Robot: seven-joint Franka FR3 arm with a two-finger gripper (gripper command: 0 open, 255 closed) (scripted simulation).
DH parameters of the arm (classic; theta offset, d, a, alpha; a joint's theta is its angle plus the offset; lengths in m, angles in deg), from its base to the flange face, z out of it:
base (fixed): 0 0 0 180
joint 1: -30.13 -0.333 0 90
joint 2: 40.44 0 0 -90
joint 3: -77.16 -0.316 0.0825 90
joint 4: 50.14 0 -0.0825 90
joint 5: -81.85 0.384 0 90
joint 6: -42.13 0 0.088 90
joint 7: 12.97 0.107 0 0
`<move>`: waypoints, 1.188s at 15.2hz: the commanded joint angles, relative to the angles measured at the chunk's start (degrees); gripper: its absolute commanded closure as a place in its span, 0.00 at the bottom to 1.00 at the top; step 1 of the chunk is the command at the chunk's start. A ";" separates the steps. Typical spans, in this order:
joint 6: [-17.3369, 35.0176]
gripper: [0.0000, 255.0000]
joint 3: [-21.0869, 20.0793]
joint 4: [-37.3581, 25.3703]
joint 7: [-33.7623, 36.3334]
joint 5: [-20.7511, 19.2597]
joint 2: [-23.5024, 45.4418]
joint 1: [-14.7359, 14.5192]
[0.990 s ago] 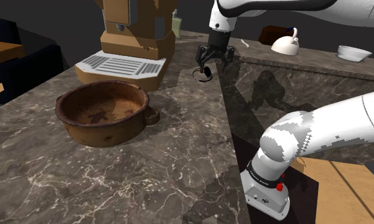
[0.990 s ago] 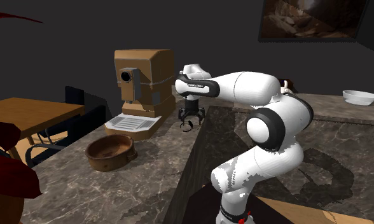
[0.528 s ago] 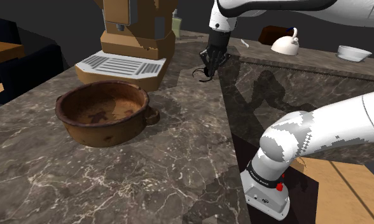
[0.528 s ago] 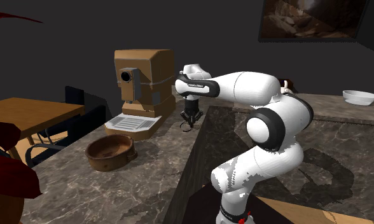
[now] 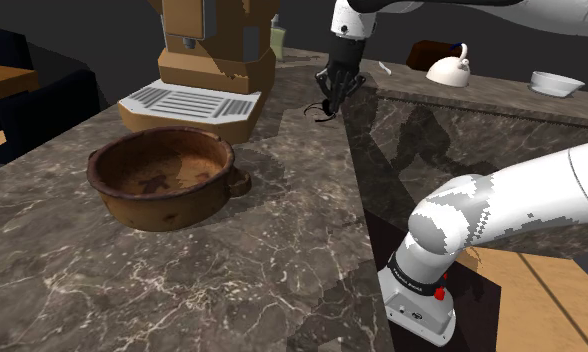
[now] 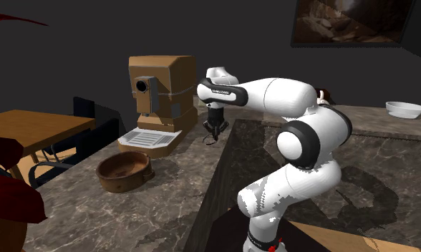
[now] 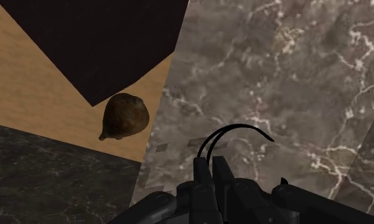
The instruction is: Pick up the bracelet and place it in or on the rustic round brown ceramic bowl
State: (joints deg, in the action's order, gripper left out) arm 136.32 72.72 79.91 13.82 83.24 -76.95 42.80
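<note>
Gripper (image 7: 208, 164) pinching the thin black bracelet (image 7: 240, 126) over the marble counter (image 5: 282, 230). Grasp judged done; carry to the brown bowl (image 5: 162, 180) and release remain.

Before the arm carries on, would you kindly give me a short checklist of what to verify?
1. Gripper shut on the bracelet: ok, the fingers clasp the thin dark loop.
2. Hold secure: cannot tell; most of the loop sticks out past the fingertips.
3. Bracelet off the counter: cannot tell.
4. Bowl upright and empty: ok.
5. Way to the bowl: probably ok, though the coffee machine's tray lies close beside it.
</note>
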 commanded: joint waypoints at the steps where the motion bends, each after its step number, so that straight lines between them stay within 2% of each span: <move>1: -1.49 1.00 0.01 -1.81 0.02 -0.03 0.35 0.02; 18: -13.88 1.00 0.19 -18.59 0.02 -0.39 4.74 0.29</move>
State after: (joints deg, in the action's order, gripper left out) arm 123.28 72.93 62.50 13.80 82.86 -72.58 43.08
